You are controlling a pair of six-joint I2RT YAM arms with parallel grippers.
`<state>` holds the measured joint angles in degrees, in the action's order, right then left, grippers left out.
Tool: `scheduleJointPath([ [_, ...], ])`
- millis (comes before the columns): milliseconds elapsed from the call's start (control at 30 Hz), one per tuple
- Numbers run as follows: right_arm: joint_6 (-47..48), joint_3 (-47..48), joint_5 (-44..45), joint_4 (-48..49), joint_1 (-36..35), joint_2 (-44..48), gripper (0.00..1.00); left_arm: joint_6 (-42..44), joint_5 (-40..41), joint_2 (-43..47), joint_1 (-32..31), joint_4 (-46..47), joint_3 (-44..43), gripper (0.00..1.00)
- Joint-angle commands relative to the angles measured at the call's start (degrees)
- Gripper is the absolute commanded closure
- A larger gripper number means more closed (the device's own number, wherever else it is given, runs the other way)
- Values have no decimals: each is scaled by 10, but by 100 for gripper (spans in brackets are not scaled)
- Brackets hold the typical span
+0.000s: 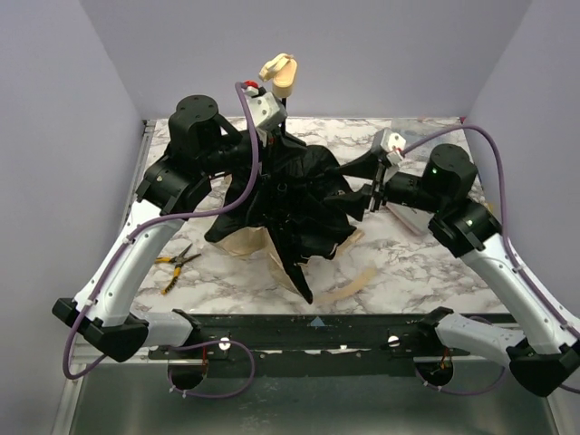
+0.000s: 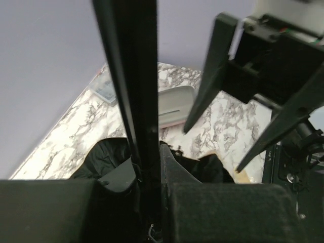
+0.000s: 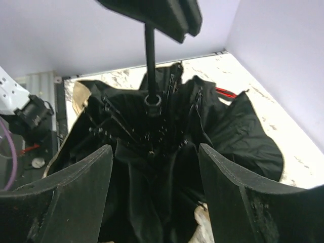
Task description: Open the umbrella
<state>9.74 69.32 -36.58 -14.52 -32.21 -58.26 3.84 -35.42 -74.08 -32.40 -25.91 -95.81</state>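
Observation:
The umbrella (image 1: pixel 290 195) stands half spread on the marble table (image 1: pixel 417 263), black lining up and peach fabric showing at its lower edge. Its cream handle (image 1: pixel 281 74) points up at the back. My left gripper (image 1: pixel 270 122) is shut on the thin black shaft (image 2: pixel 134 76) just below the handle; in the left wrist view the gripper (image 2: pixel 149 167) has the shaft pinched between its pads. My right gripper (image 1: pixel 362 186) is open at the canopy's right edge. In the right wrist view this gripper (image 3: pixel 156 152) has black folds (image 3: pixel 152 192) lying between its fingers, and the shaft (image 3: pixel 150 61) rises beyond.
Pliers (image 1: pixel 177 265) lie on the table at the front left. A pale flat pad (image 1: pixel 412 217) lies under my right arm, also seen in the left wrist view (image 2: pixel 174 104). A peach strap (image 1: pixel 349 288) trails toward the front edge. Walls close in on three sides.

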Motion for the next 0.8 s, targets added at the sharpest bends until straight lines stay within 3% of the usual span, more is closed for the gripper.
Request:
scheduleJointPath([
  [0,-104,17,-52,110,-2,-58,30,-35,-45,16,-15,52,-10,100],
  [100,-137,10,-50,180,-14,-80,33,-63,-51,20,-17,80,-1,100],
  [300,-104,16,-15,214,-79,-129,39,-92,-58,16,-22,112,2,100],
  [400,-67,19,-2,219,-102,-148,48,-95,-59,16,-27,115,0,100],
  [533,-40,10,20,216,-108,-167,69,-102,-59,19,-27,129,-3,100],
  [667,-14,-18,33,207,-108,-167,79,-97,-56,26,-27,130,-12,100],
  [767,3,-42,37,197,-108,-159,80,-86,-47,32,-25,131,-16,100],
])
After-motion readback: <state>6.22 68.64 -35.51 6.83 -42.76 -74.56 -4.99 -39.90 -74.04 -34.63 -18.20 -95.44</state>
